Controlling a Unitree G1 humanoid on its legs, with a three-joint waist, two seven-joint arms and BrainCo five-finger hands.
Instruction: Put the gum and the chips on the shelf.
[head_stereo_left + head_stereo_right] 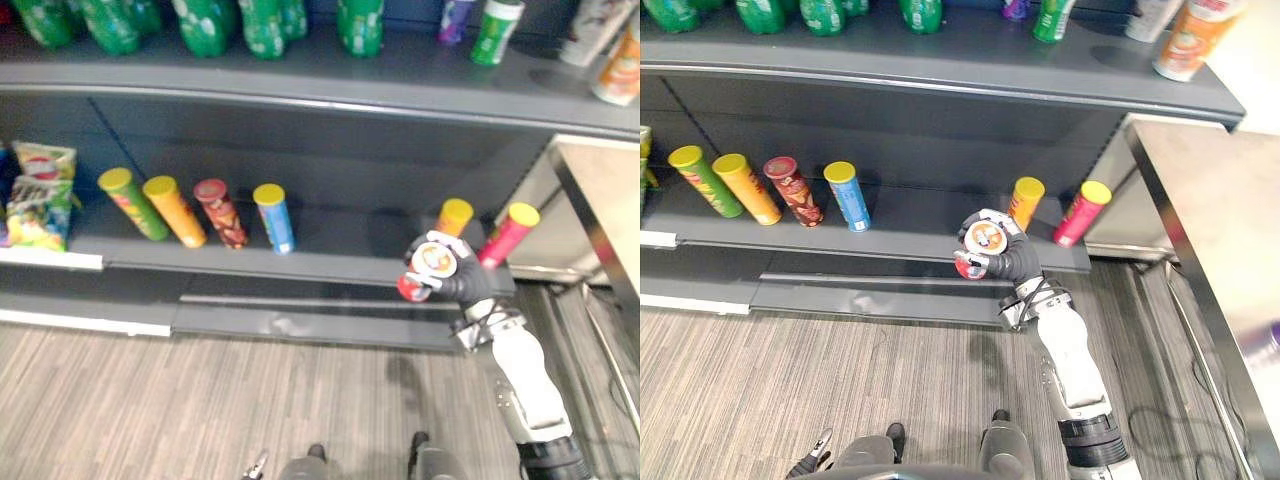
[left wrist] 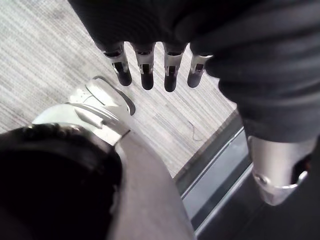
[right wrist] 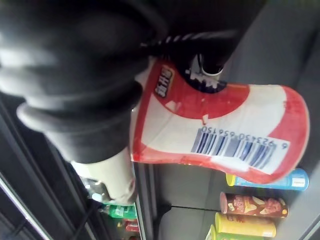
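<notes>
My right hand (image 1: 468, 281) is shut on a red and white gum tub (image 1: 432, 262) with a white lid, holding it tilted just in front of the lower shelf's front edge (image 1: 300, 262). In the right wrist view the tub (image 3: 225, 135) lies across the palm, barcode showing, under the dark cover (image 3: 75, 75). Two chip cans stand right behind it on the shelf, an orange one (image 1: 453, 217) and a pink one (image 1: 508, 234). My left hand (image 2: 145, 70) hangs low over the floor, fingers straight and holding nothing.
Several more chip cans (image 1: 218, 212) lean in a row on the lower shelf's left half, with chip bags (image 1: 40, 195) at the far left. Green bottles (image 1: 262, 24) and cans line the top shelf. A steel counter (image 1: 610, 200) stands at the right.
</notes>
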